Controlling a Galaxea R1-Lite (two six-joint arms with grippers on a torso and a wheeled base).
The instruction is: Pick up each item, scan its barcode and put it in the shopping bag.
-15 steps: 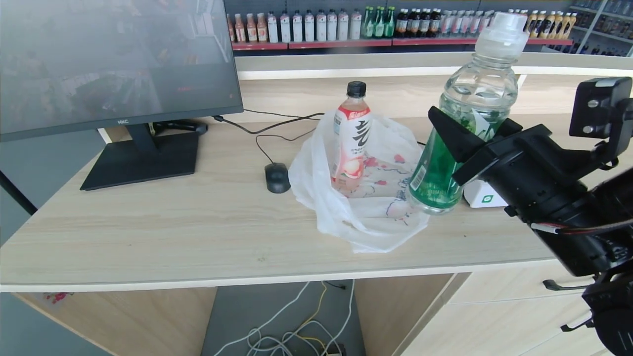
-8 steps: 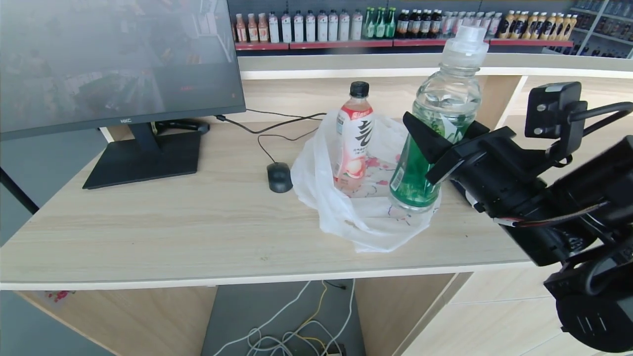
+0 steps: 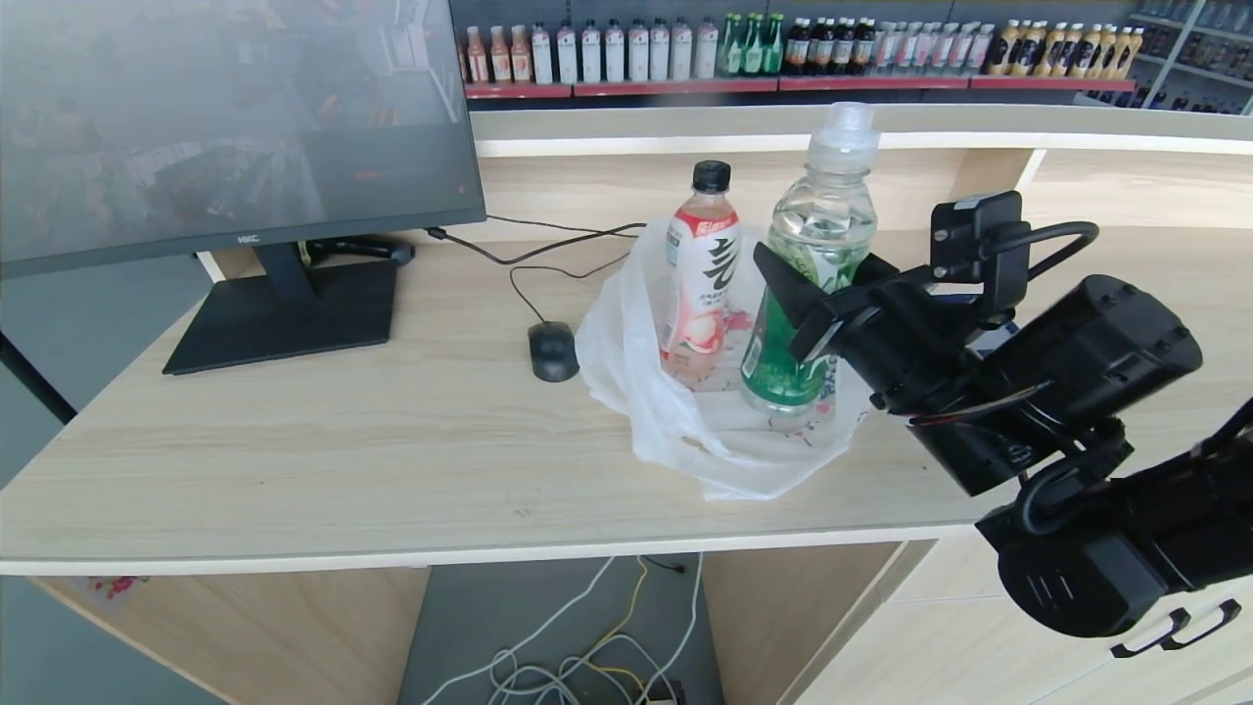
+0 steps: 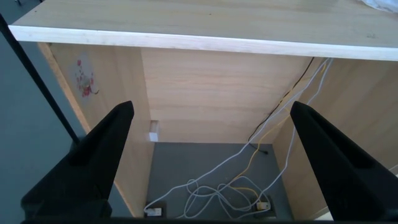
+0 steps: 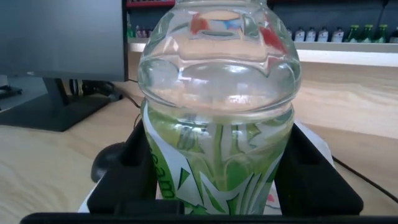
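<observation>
The right pincer [image 3: 805, 294] is gripping the green-labelled water bottle [image 3: 820, 220] around its middle, one black finger on each side, and it is holding it upright over the white shopping bag [image 3: 675, 431]. The bottle's base is sitting right down at the bag's spread plastic; whether it is touching I cannot tell. Just to its left, the pink peach drink bottle [image 3: 700, 284] is standing upright inside the bag, black cap on, the two bottles close beside each other. The bag is lying open on the light wooden table [image 3: 343, 441], right of centre. Left of the bag, a black mouse [image 3: 553, 351] is resting on the table, and farther left a monitor [image 3: 235, 127] is standing on its flat black base. Along the far wall, a shelf of drinks [image 3: 783, 49] is lining the room. The left pincer [image 4: 211, 155] is held in front of the table's near edge, at about table-top height, fingers spread wide and holding nothing, above a tangle of cables [image 4: 230, 186] on the floor.
</observation>
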